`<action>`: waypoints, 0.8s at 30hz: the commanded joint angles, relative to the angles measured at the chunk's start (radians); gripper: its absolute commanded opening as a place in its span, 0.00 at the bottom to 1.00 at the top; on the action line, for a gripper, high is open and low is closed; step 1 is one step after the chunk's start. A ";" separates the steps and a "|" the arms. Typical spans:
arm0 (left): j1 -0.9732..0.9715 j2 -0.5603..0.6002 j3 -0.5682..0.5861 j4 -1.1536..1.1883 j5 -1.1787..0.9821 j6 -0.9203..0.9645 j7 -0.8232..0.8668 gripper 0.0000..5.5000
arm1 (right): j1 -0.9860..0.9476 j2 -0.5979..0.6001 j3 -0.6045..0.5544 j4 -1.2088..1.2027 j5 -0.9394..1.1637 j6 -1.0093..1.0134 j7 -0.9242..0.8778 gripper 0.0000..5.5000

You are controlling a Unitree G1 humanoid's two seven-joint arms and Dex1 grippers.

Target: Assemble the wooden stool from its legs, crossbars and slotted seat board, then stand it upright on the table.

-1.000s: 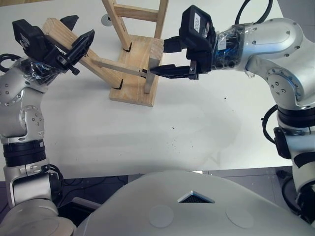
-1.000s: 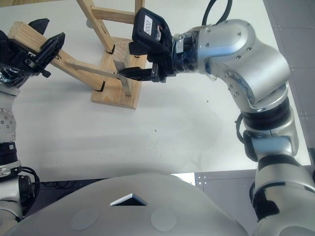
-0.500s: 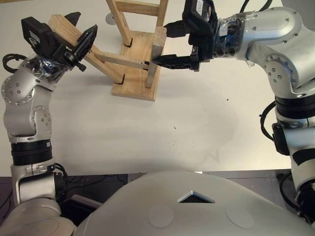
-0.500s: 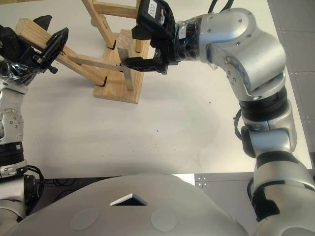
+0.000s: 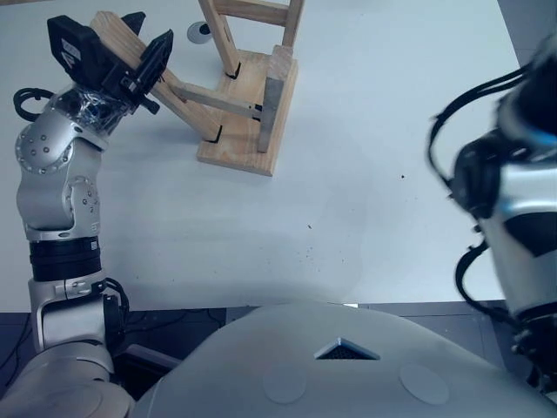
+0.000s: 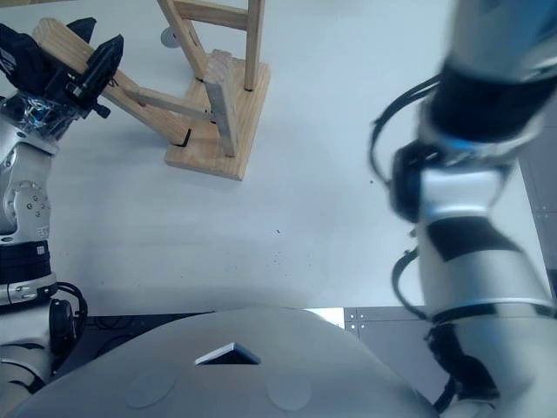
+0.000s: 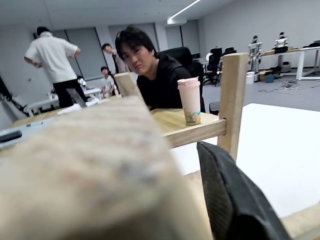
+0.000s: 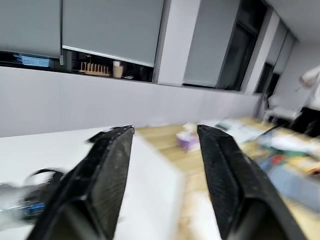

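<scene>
At the far left the left claw (image 5: pixel 146 39) is clamped on the end of a tilted leg (image 5: pixel 187 111) of the stool (image 5: pixel 248 83), whose seat board (image 5: pixel 239 148) lies flat on the surface (image 5: pixel 348 174), the other legs (image 5: pixel 222 39) rising from it. Pulling that leg alone could, I judge, pry the thin crossbar (image 5: pixel 218 98) from its joint or tip the stool. The right claw (image 8: pixel 165 132), at the right, gapes empty and well apart, offering no brace.
</scene>
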 commanded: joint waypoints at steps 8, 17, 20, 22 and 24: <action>0.001 -0.102 -0.074 -0.025 0.047 0.329 0.195 0.25 | 0.152 0.387 -0.144 -0.028 0.085 0.121 -0.351 0.08; -0.003 -0.087 -0.086 -0.043 0.049 0.325 0.156 0.24 | 0.138 0.120 0.000 0.085 0.194 -0.008 0.041 0.00; -0.001 -0.075 -0.077 -0.052 0.042 0.312 0.130 0.24 | 0.091 -0.059 0.076 0.228 0.190 0.001 0.361 0.00; -0.002 -0.075 -0.077 -0.047 0.044 0.310 0.124 0.24 | 0.014 -0.135 0.132 0.372 0.128 -0.051 0.531 0.00; -0.005 -0.072 -0.082 -0.043 0.042 0.306 0.108 0.24 | -0.057 -0.215 0.233 0.497 0.022 -0.234 0.797 0.00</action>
